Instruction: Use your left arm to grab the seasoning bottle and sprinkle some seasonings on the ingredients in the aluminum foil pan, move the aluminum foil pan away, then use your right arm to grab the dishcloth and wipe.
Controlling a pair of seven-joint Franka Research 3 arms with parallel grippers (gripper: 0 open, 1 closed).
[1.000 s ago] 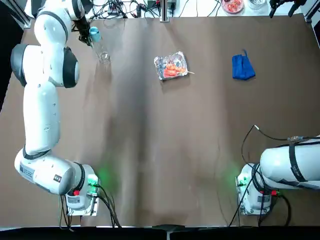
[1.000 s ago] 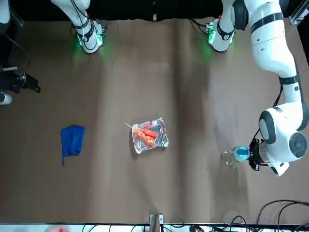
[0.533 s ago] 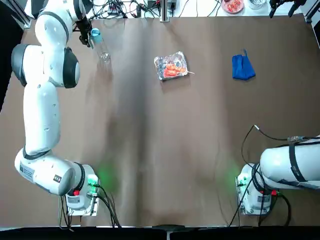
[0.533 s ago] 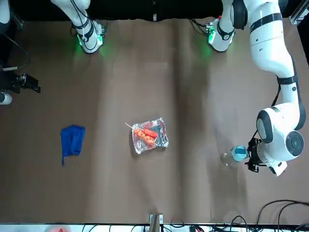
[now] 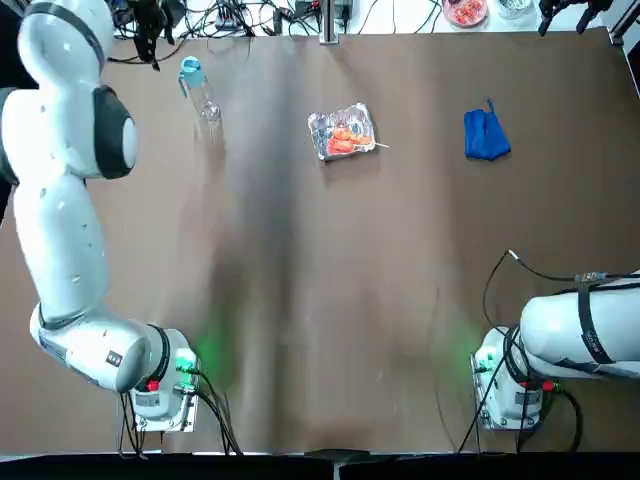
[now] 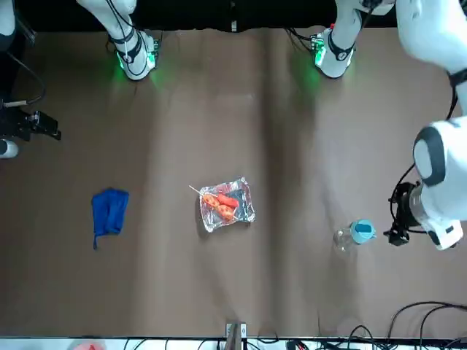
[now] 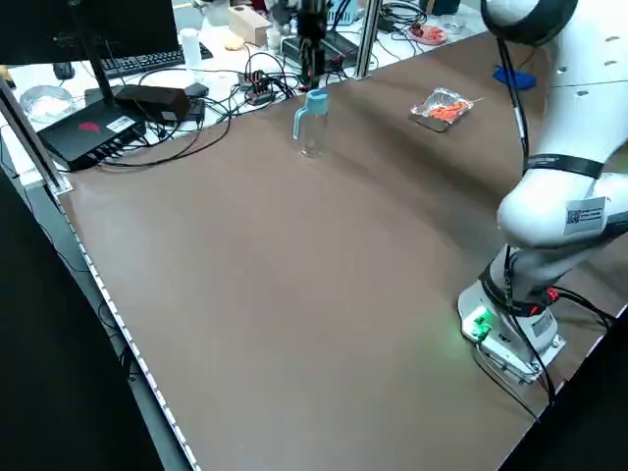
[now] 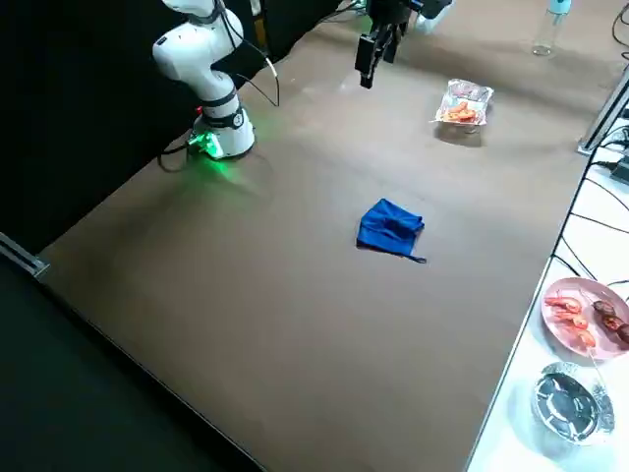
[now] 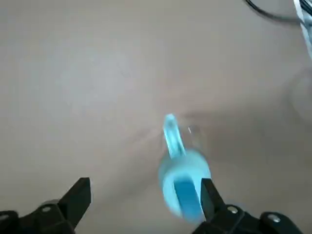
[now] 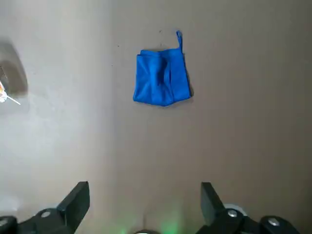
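the seasoning bottle [image 5: 201, 92] stood upright on the table, just beside the left gripper [image 9: 141, 200], whose fingers were spread wide and held nothing. the foil pan [image 5: 342, 131] of ingredients [image 5: 343, 139] sat mid-table and the dishcloth [image 5: 485, 134] lay untouched beyond it. moving the pan and wiping both appeared left to do, with the right gripper [image 10: 142, 202] open and empty.

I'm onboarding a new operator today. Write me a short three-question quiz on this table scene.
1. True or false: the seasoning bottle stands upright on the table, free of the left pincer.
2. Which lies between the bottle and the dishcloth? A) a mug B) the aluminum foil pan C) a plate
3. Fill in: the right pincer's fingers are ____.

Key: 1 true; 2 B; 3 open
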